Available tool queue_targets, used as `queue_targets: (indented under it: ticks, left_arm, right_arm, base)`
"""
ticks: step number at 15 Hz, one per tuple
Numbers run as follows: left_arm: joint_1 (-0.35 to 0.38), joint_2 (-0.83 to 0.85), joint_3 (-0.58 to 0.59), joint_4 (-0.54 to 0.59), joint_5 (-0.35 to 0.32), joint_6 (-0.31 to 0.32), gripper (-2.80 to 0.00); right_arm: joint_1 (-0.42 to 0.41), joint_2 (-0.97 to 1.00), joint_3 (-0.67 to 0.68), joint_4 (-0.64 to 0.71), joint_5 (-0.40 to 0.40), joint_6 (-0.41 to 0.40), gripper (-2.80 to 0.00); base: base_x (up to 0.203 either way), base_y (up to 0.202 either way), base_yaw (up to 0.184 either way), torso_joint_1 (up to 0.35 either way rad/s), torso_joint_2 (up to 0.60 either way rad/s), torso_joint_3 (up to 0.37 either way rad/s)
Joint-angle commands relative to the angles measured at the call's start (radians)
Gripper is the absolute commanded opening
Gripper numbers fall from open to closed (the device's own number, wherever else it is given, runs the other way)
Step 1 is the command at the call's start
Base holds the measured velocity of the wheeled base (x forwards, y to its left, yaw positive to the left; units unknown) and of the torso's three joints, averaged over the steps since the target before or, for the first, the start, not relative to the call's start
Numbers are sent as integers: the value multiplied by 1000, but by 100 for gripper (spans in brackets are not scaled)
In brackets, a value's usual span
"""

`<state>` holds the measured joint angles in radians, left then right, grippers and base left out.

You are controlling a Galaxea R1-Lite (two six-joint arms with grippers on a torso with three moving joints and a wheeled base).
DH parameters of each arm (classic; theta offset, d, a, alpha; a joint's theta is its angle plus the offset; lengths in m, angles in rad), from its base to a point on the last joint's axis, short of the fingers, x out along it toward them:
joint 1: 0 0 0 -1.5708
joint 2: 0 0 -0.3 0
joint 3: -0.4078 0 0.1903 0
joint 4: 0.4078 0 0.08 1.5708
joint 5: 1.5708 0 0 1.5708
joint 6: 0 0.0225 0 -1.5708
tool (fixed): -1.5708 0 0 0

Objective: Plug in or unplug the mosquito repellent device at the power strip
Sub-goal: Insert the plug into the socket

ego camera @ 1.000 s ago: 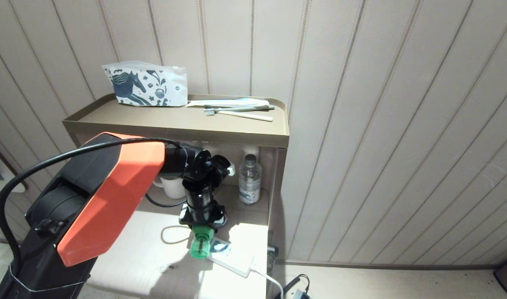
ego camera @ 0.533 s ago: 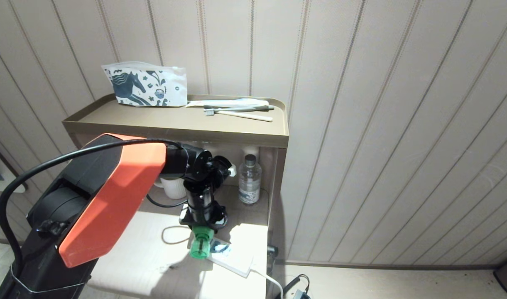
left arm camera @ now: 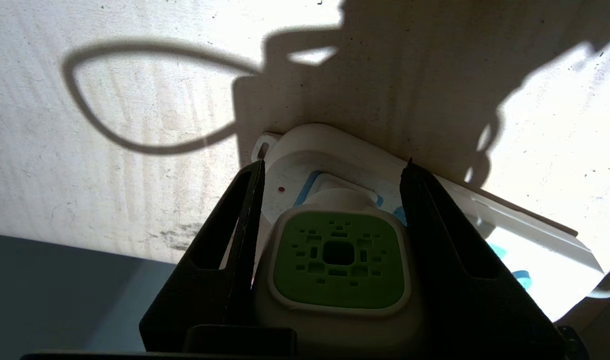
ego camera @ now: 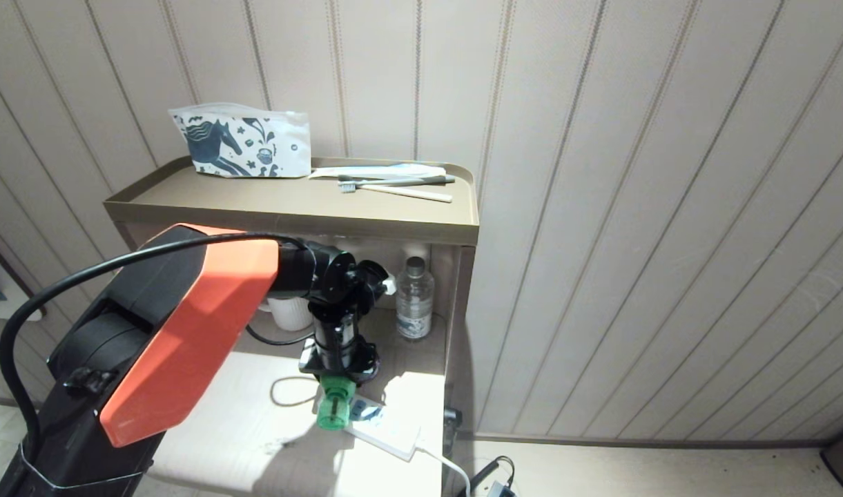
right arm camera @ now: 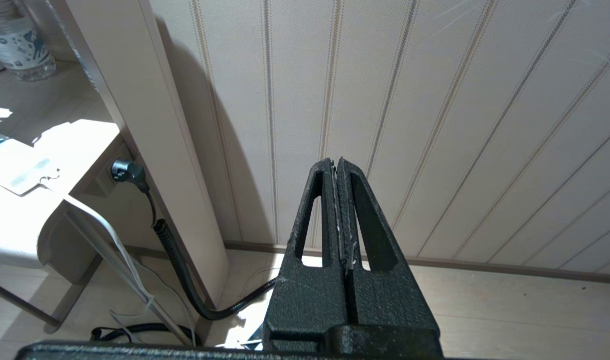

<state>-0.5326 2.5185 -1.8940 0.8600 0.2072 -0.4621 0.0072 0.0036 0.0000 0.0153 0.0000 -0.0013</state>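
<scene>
Two grippers | left gripper (left arm camera: 334, 210) pinched device (left arm camera: 338, 262) over strip (left arm camera: 484, 225) on bench (ego camera: 241, 421) | right gripper (right arm camera: 337, 167) pressed together, near wall

- Between the jaws, the mosquito repellent device (left arm camera: 338, 260) is seen in smooth matt green plastic.
- Beyond their tips, the power strip (left arm camera: 329, 150) is seen in smooth white plastic.

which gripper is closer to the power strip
Left. The left gripper is right over the power strip, shut on the mosquito repellent device. The right gripper is off to the side, facing the wall.
</scene>
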Motion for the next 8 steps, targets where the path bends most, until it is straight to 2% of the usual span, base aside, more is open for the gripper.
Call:
queue_targets:
  ticks: [1,2,8]
  left_arm:
    - [0,11,7,11,1,-4,-280]
    - [1,9,17,7,1,-4,0]
    - [13,0,33,-1,0,-4,0]
  right_arm:
    - [0,1,0,0,0,0,-280]
    - [0,1,0,0,0,0,-280]
    - [0,1,0,0,0,0,-280]
  base:
    - [0,0,0,0,0,0]
    - [0,0,0,0,0,0]
    - [0,0,0,0,0,0]
